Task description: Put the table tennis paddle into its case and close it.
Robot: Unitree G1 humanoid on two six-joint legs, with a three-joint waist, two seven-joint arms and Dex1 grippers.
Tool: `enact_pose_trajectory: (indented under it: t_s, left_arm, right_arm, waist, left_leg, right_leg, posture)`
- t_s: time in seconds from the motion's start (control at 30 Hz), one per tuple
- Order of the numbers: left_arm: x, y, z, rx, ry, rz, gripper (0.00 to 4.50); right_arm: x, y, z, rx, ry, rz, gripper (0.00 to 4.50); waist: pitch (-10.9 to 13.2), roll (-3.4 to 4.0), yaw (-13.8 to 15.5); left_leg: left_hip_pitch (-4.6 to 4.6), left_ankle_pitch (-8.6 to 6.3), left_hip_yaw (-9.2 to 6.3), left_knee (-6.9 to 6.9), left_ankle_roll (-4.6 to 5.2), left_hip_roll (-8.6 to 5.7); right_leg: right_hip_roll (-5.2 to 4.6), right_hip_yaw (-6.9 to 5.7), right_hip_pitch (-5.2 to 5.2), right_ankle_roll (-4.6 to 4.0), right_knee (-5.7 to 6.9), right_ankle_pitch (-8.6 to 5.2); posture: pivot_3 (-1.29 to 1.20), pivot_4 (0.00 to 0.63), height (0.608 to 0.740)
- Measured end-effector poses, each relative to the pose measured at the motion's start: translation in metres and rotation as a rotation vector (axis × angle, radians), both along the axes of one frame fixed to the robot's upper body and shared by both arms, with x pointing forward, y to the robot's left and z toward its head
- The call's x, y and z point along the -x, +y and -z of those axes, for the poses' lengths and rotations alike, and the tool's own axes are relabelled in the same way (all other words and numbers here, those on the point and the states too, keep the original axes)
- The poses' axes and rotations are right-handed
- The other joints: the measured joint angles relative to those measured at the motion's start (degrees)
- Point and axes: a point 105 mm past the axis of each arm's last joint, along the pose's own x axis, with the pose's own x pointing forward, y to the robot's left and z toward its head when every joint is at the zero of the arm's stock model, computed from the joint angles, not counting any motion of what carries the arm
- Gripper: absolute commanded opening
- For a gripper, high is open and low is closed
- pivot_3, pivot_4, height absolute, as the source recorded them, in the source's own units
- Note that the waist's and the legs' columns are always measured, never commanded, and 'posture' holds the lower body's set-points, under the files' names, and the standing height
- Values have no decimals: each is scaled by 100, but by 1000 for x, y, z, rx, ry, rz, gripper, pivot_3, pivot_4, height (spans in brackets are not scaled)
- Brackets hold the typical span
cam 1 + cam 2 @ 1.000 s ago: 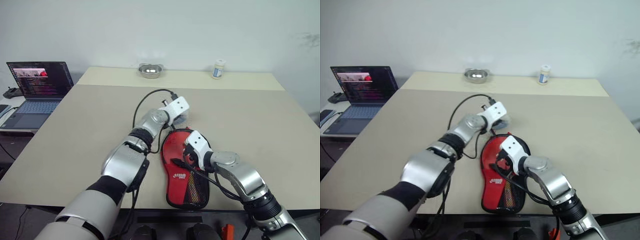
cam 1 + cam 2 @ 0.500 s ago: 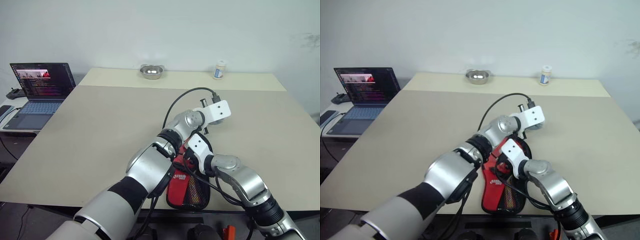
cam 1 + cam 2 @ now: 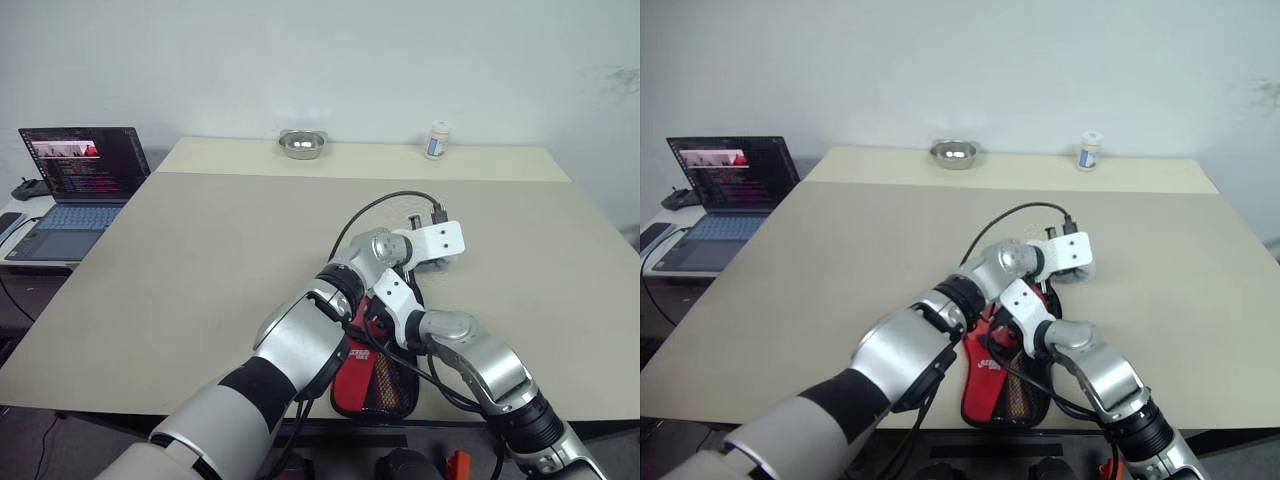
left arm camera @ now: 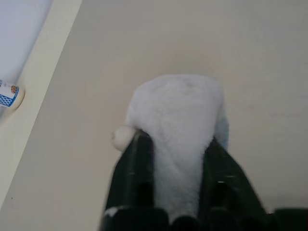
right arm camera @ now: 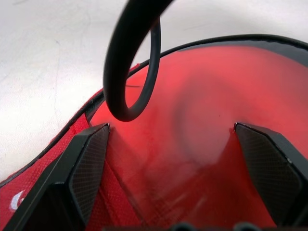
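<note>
The case (image 3: 360, 365) lies near the table's front edge, red side with white logo and black mesh facing up. The table tennis paddle is hidden. My right gripper (image 5: 173, 159) stands open low over the red fabric, its fingers (image 5: 84, 163) spread wide. It sits at the middle of the case (image 5: 192, 110) in the head views. My left gripper (image 3: 438, 266) reaches across to the far right edge of the case. In the left wrist view a soft white lump (image 4: 178, 110) fills the gap between the black fingers (image 4: 139, 159), just above the table.
The left arm's black cable (image 3: 375, 205) loops over the case, and another black cable loop (image 5: 130, 62) hangs in front of the right gripper. A metal bowl (image 3: 301, 143) and a white bottle (image 3: 436, 139) stand at the table's far edge. An open laptop (image 3: 75, 175) sits on a side table at the left.
My left gripper has swept from the case's far left edge around to its far right edge and dropped slightly. The right gripper has stayed on the case.
</note>
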Motion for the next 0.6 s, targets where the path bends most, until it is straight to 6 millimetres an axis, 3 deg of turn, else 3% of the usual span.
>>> enact_pose_trajectory:
  t_s: [0.17, 0.5, 0.6]
  left_arm:
    - [0, 1, 1, 7, 7, 0, 3935]
    - [-12, 22, 2, 177, 117, -113, 3935]
    - [-26, 47, -14, 267, 129, -161, 3935]
  right_arm:
    - [0, 0, 1, 1, 3, -2, 4500]
    - [-6, 5, -3, -17, 1, 9, 4500]
    - [-8, 3, -6, -40, 9, 48, 4500]
  waist:
    - [-10, 10, -13]
    - [-17, 14, -81]
    - [-15, 15, -98]
  left_leg:
    - [0, 0, 0, -1, 0, 0]
    - [4, 1, -3, 0, 0, 3]
    - [5, 1, -4, -1, 0, 7]
  right_leg:
    - [0, 0, 0, 0, -1, 0]
    - [-1, 2, 0, 0, 2, 0]
    - [-3, 3, -2, 0, 5, 0]
  posture:
    - [0, 150, 740]
    - [0, 150, 740]
    - [0, 150, 740]
